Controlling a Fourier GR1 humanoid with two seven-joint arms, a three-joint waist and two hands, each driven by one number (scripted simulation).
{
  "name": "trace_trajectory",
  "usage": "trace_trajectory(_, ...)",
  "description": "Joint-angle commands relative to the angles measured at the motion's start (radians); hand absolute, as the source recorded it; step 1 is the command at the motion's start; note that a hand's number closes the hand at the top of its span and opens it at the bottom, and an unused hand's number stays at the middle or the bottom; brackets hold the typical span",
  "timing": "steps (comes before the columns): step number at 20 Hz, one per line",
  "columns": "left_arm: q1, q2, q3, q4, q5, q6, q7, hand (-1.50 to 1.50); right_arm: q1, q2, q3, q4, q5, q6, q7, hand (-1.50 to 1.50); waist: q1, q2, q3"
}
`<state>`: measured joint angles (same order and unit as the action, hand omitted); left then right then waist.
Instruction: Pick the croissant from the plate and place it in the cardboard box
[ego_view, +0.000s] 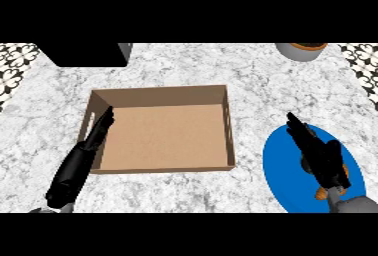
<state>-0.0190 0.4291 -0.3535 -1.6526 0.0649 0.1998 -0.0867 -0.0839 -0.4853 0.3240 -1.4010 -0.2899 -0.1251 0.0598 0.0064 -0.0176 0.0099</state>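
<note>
The right hand (323, 161) lies to the right of the box (164, 136), its fingers stretched out straight and holding nothing. Under the hand sits the croissant (322, 193), mostly hidden, with only brown bits showing beside the palm. It rests on the blue plate (283, 166), just right of the box and apart from it. The left hand (83, 156) lies along the box's left wall, fingers straight too. Beyond the box, a black block (85, 54) stands on the marble counter (251, 75).
</note>
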Motion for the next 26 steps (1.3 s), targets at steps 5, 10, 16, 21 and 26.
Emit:
trace_trajectory(5, 0.016, 0.141, 0.265, 0.152, -0.037, 0.127, 0.113, 0.0, 0.111, -0.114, -0.21, -0.059, -0.087, 0.051, -0.177, -1.5, -0.038, 0.014, -0.008)
trace_trajectory(10, 0.055, 0.147, 0.266, 0.192, -0.033, 0.13, 0.162, 0.0, 0.206, -0.382, -0.062, 0.033, 0.379, -0.027, -0.302, -1.5, -0.033, 0.017, -0.009)
trace_trajectory(16, -0.025, 0.142, 0.284, 0.251, -0.043, 0.121, 0.201, 0.0, 0.306, -0.288, -0.303, 0.185, 0.032, 0.196, -0.795, -1.5, -0.034, 0.017, -0.006)
trace_trajectory(21, -0.022, 0.112, 0.281, 0.279, -0.055, 0.094, 0.162, 0.0, 0.265, -0.382, -0.305, 0.248, 0.211, 0.139, -0.821, -1.5, -0.01, 0.018, -0.01)
trace_trajectory(26, -0.086, 0.109, 0.277, 0.307, -0.08, 0.102, 0.177, 0.0, 0.201, -0.523, -0.215, 0.249, 0.391, 0.147, -0.669, -1.5, 0.001, 0.021, -0.011)
